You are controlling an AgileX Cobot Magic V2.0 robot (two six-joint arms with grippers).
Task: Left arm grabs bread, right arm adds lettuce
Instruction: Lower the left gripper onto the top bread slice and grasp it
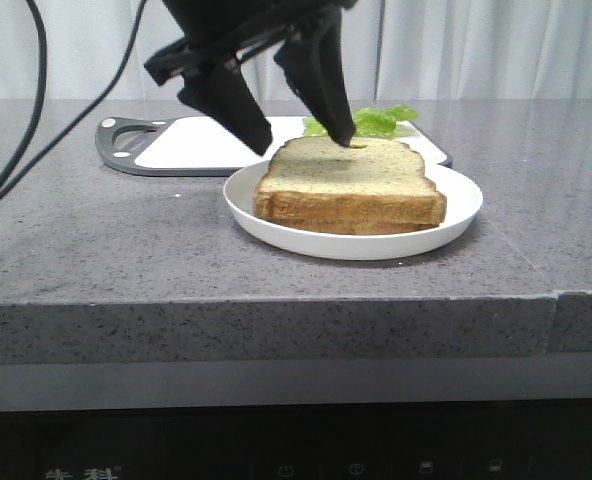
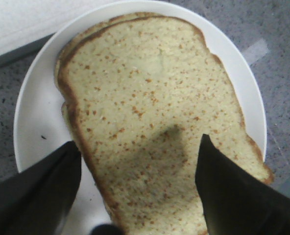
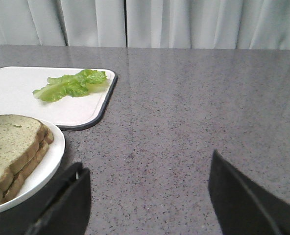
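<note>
Risk first: we judge the left gripper (image 1: 304,140) could pinch both slices together, since 2 slices are stacked on the white plate (image 1: 456,215) with edges nearly flush; closing too low would lift the pair or drag the plate. A second hazard is the inner finger, whose tip seems to touch the top of the bread (image 1: 356,178) near its far edge and may dent the crumb instead of straddling it. The left jaws stand spread; in the left wrist view one finger hangs over bare plate beside the crust and the other over the slice itself, so the bread is only partly between them. The right gripper (image 3: 147,205) is spread wide too, holding nothing, low over the counter (image 3: 194,107) beside the plate. The lettuce (image 3: 72,85) lies on the white cutting board (image 3: 17,98) behind the plate, untouched.
</note>
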